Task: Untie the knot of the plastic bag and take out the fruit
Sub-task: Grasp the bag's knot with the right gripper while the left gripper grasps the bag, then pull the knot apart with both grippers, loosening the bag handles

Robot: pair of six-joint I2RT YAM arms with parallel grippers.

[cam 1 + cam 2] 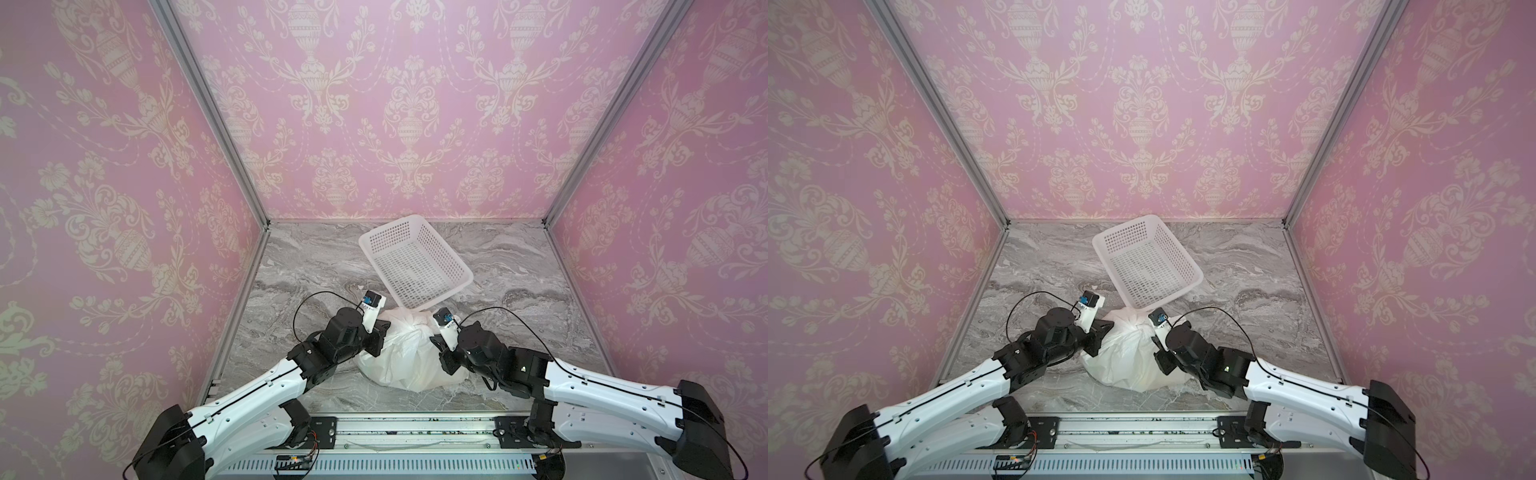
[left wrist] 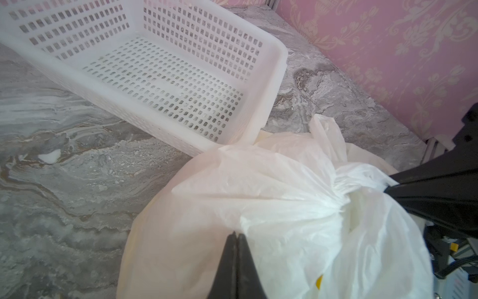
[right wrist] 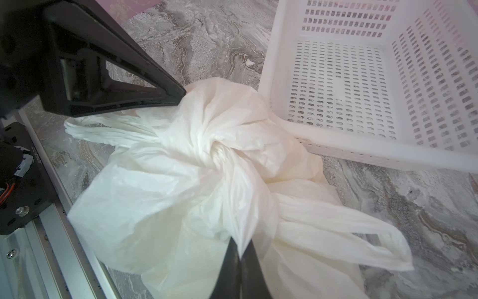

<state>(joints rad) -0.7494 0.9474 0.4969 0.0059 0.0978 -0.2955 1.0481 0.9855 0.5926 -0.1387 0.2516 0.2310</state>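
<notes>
We see grey marble-look table [image 1: 316, 266] w/ white holed basket [image 1: 395, 239] twd back, tied plastic bag [image 1: 405, 361] in front, touching basket's near corner.

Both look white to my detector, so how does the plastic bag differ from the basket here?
The plastic bag is thin, crinkled film; the basket is rigid and perforated. The bag is bulging and tied shut at the knot; the basket stands open-topped and empty. The right pincer pinches the bag; nothing grips the basket. Both are white, on the marble table.
</notes>
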